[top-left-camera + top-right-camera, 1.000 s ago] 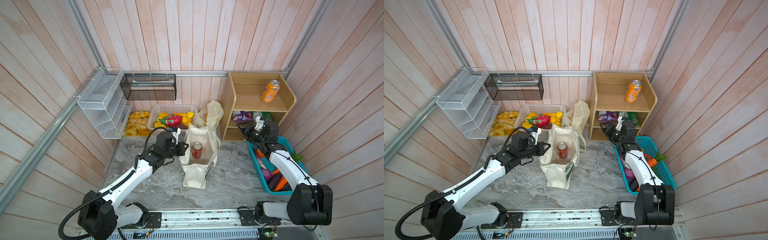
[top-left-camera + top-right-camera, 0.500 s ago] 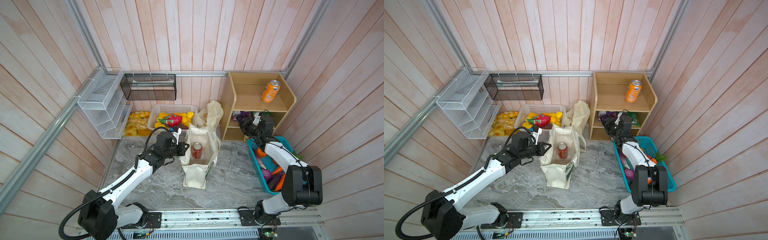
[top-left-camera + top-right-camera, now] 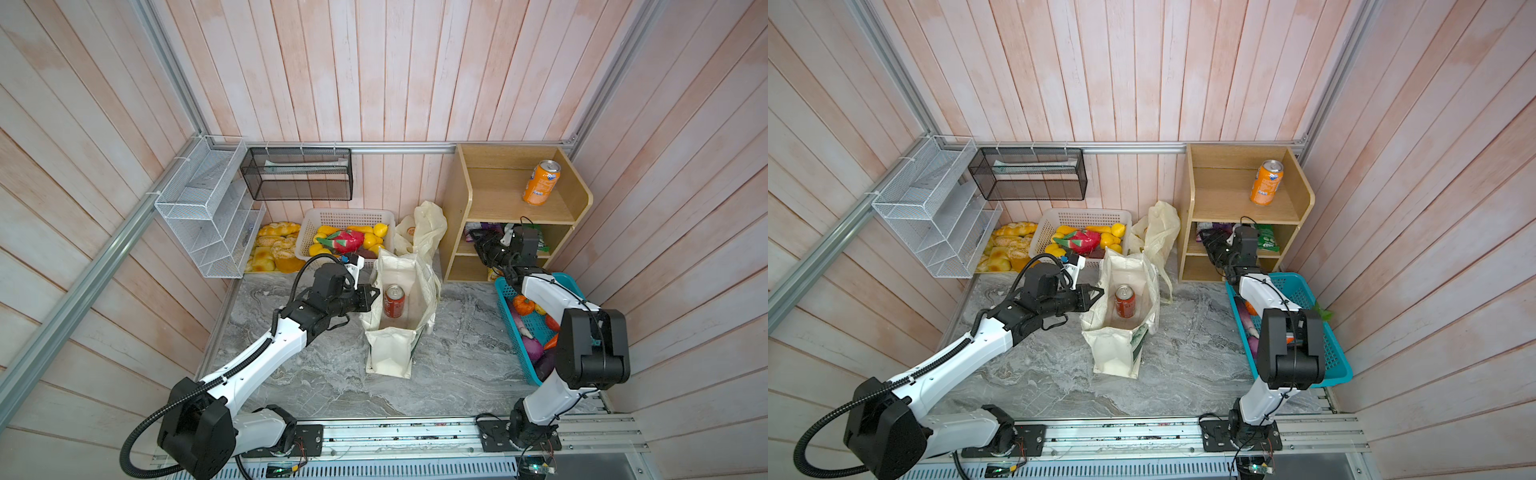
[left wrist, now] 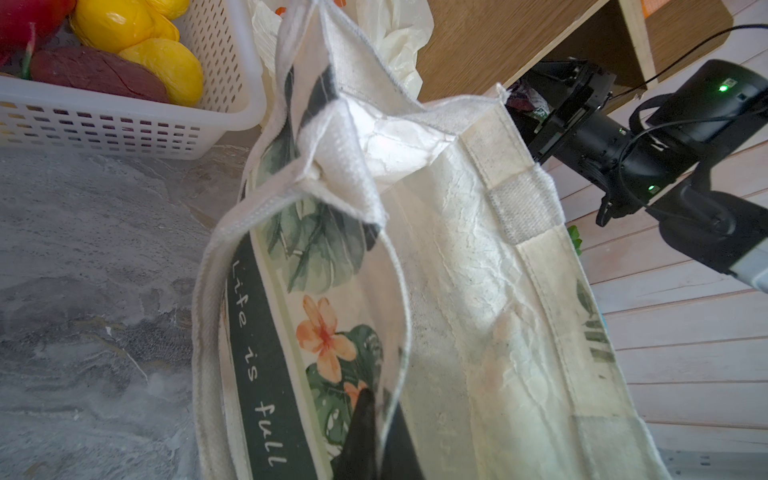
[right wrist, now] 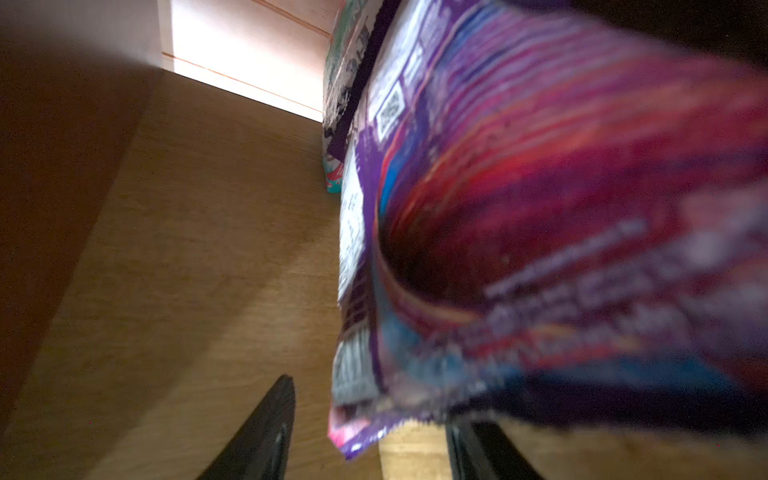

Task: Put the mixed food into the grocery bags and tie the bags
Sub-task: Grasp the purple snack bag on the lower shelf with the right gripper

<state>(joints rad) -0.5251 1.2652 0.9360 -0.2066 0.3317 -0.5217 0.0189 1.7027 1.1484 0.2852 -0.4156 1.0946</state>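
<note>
Where pink plank walls box in a grey marble counter, a tote stands open, red can upright inside. Plastic bag slumped behind the tote. Left jaws closed, pinching the tote's rim. In the wooden shelf, back right, right jaws stand apart around the corner of a purple packet, not clamped.

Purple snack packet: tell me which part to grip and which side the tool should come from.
Grip the crimped flat edge of the purple snack packet that faces the open front of the wooden shelf. Come in level from that front: boards close the compartment above and below, and the green snack packet lies beside it. The right tool straddles that thin edge, jaws open.
</note>
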